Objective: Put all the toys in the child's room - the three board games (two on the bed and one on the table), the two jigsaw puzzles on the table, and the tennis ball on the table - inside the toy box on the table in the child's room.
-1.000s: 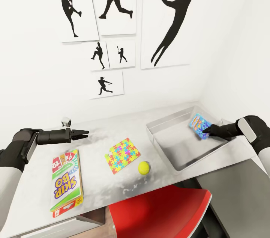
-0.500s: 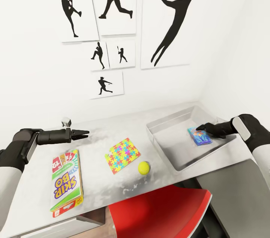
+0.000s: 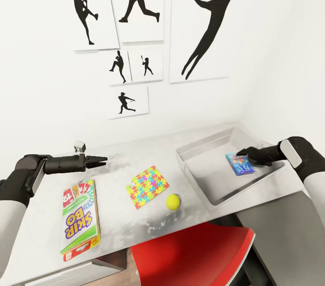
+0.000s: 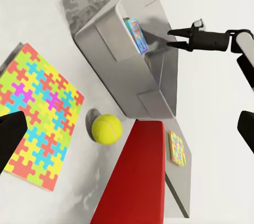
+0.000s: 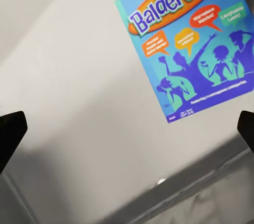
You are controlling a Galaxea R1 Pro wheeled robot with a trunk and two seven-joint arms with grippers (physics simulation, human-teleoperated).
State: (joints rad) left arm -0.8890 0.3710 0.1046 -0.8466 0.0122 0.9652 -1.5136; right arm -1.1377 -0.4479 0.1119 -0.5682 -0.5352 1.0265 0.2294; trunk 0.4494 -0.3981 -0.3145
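Since a second ago, lowered from a tilted hold at the right gripper's tips to flat on the floor of the toy box (image 3: 198, 153): blue board game (image 3: 240, 163), title "Balderdash" with purple figures readable in the right wrist view (image 5: 191, 38). Now lying near the bin's right wall. Right gripper (image 3: 242, 154) just above the game's far edge, fingers spread apart and holding nothing; in the left wrist view (image 4: 172, 38) both thin black tips parted over the bin, the blue box (image 4: 137, 35) below them.

Left gripper (image 3: 104, 159) hovering over the pale grey table (image 3: 117, 166), level, pointing right, jaws parted and empty, unchanged from the earlier frames. Just in front of it, lying flat near the table's front left edge: green-white-red Skip-Bo board game (image 3: 79, 219). At mid-table, flat: one jigsaw puzzle (image 3: 147, 186) of bright interlocked pieces, also large in the left wrist view (image 4: 34, 115). Tennis ball (image 3: 173, 201) just beside the puzzle's right front corner, between it and the toy box, not touching either. Second jigsaw puzzle (image 4: 177, 148) on the lower dark grey side section beyond the bin, beside a red chair (image 3: 189, 254) tucked under the table. On the white wall behind: black sports-silhouette pictures (image 3: 205, 20).
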